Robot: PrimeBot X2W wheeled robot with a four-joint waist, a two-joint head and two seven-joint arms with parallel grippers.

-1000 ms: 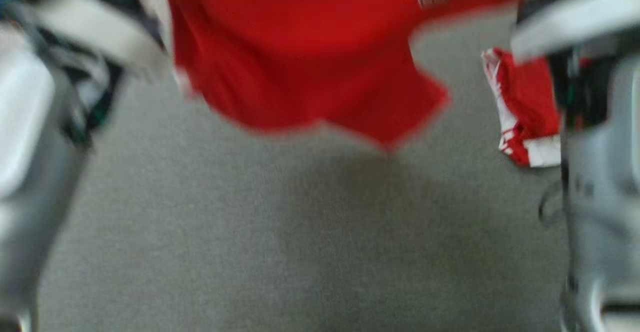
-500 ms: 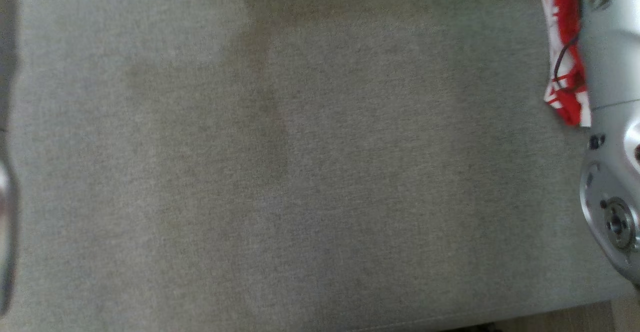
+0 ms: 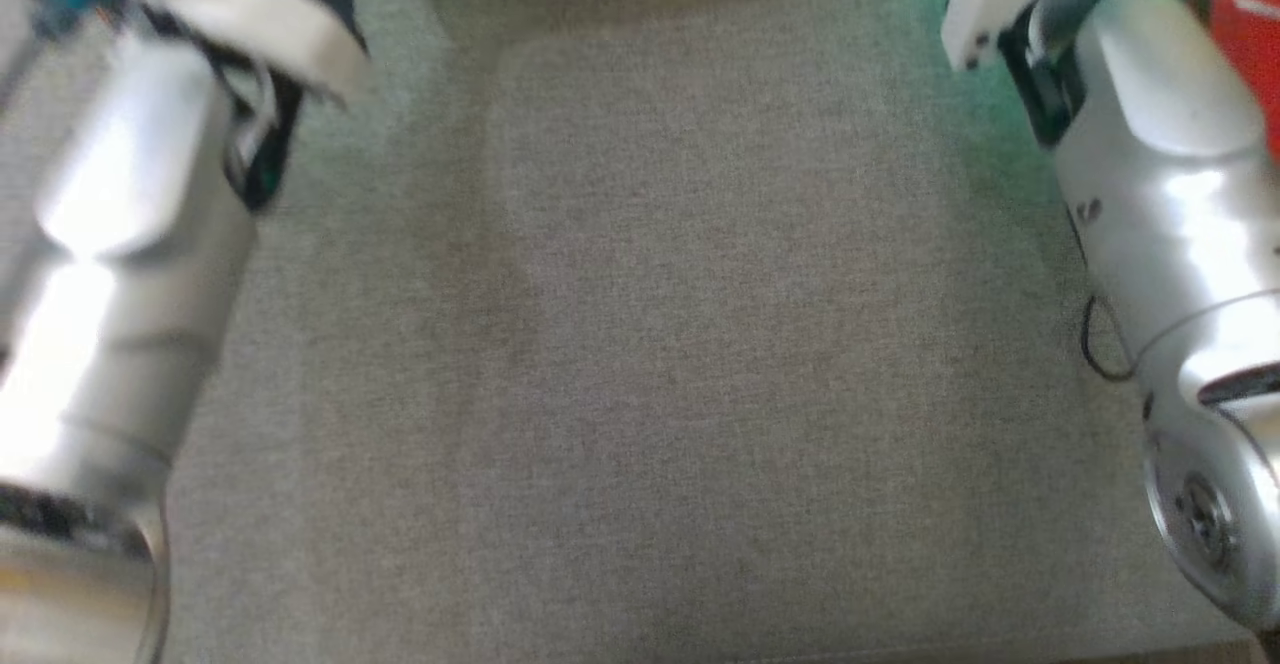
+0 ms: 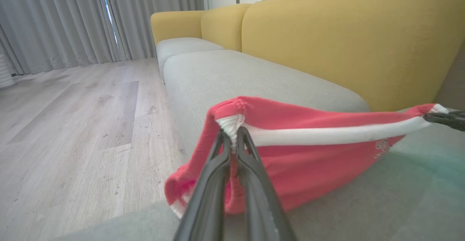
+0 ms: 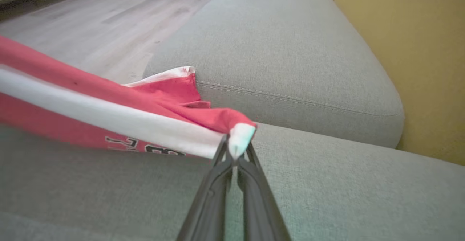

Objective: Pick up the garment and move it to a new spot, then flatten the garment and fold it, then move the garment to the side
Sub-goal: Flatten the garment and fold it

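The garment [image 4: 308, 161] is red with a white band along its top edge and printed lettering. It hangs stretched between both grippers above the grey sofa seat [image 3: 700, 344]. My left gripper [image 4: 232, 135] is shut on one gathered end of the white band. My right gripper [image 5: 236, 146] is shut on the other end, with the garment [image 5: 72, 88] running off to that view's left. The right gripper [image 4: 445, 119] also appears at the left wrist view's far right edge. The cloth's lower part sags towards the seat.
Both pale forearms, left [image 3: 130, 244] and right [image 3: 1170, 194], flank the seat in the head view. A bit of red cloth [image 3: 1250, 34] sits at the upper right. The yellow sofa back [image 4: 345, 45] rises behind; wooden floor [image 4: 72, 125] and curtains [image 4: 54, 16] lie beyond.
The head camera has shifted strongly between frames. The red garment that hung across the top of the head view a second ago is out of it now, and both forearms frame the seat.
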